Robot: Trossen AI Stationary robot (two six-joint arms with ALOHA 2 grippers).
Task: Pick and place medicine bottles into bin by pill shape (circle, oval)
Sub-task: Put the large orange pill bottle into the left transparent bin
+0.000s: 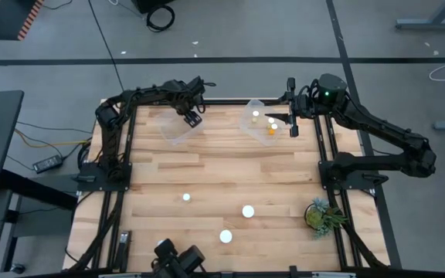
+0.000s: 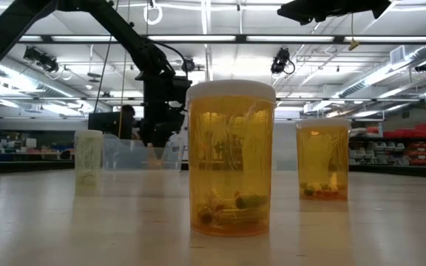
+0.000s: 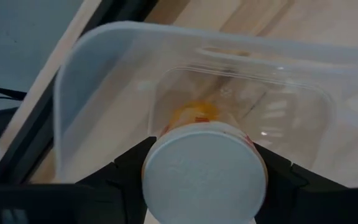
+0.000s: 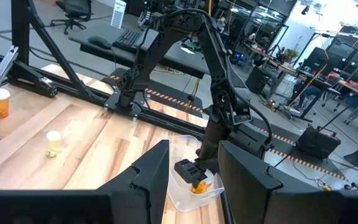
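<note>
Jaws of the left gripper (image 3: 204, 186) are part open around a medicine bottle (image 3: 204, 177), down inside the left bin (image 1: 181, 127) at the far side of the table (image 1: 222, 181). I have lowered it inside the walls before letting go. The right gripper (image 1: 293, 116) waits open beside the right bin (image 1: 251, 122); three bottles (image 1: 248, 211) remain near the front.

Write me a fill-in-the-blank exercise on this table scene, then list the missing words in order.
1. The left hand is around a medicine bottle inside a clear ___.
2. That bottle's cap is ___ in colour.
3. In the high view, ___ white-capped bottles stand on the open table in front of the bins.
4. The green plant stands on the ___ arm's side.

Missing words: bin; white; three; right
</note>
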